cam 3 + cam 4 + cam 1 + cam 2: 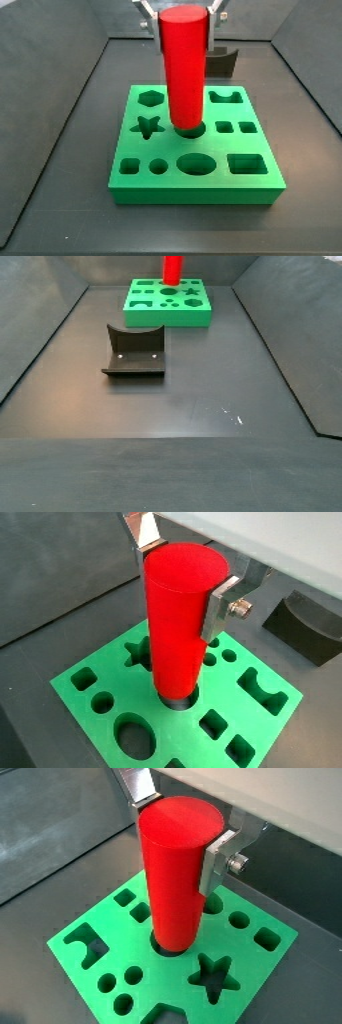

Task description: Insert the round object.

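One piece in play: the red cylinder [178,622], pinched near its top between the gripper [183,577] fingers, stands upright with its foot still above the green board's [198,183] central round hole; lower straight, no tilt, release only once seated.

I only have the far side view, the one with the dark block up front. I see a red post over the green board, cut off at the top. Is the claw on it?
Observer: Yes. The claw grips the cylinder near its top, a finger on each side.
Operator: Is it in a hole?
Observer: Its lower end is still above the round center hole of the board.
Operator: Upright?
Observer: Roughly upright in a side view.
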Controlling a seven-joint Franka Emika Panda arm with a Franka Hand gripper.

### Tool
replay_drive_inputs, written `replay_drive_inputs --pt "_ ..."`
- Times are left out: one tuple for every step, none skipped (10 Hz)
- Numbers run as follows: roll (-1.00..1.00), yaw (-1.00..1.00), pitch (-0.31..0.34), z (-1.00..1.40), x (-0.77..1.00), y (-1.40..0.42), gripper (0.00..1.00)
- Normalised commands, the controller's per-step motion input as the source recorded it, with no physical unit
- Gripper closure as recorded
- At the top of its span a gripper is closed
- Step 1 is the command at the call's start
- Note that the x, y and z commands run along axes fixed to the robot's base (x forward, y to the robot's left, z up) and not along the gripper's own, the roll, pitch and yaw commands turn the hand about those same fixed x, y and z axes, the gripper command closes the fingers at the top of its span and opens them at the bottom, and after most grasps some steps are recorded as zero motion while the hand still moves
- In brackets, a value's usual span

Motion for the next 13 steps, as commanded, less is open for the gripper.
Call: replay_drive_inputs --pt "0.04 0.0 0.0 -0.34 0.08 0.0 1.0" --pt "0.02 0.0 0.0 -0.36 0.09 0.0 1.0" --pt "0.03 0.0 0.0 -0.38 0.16 0.0 1.0" --pt "0.06 0.0 0.013 -0.34 0.25 0.0 1.0" --pt "0.07 -0.01 0.01 -0.33 0.27 0.0 1.0" --pt "0.11 -0.01 0.067 -0.32 0.4 0.0 1.0" --pt "0.13 0.0 0.084 -0.31 0.43 0.0 1.0" --pt "0.16 0.0 0.081 -0.3 0.37 0.0 1.0" --pt "0.15 0.0 0.067 -0.28 0.26 0.01 1.0" --pt "0.11 -0.02 0.04 -0.22 0.09 0.04 1.0" --pt "0.11 0.0 0.026 -0.21 0.05 0.07 1.0" --pt "0.09 0.0 0.014 -0.19 0.03 0.04 1.0" --pt "0.08 0.0 0.006 -0.21 0.0 0.07 1.0"
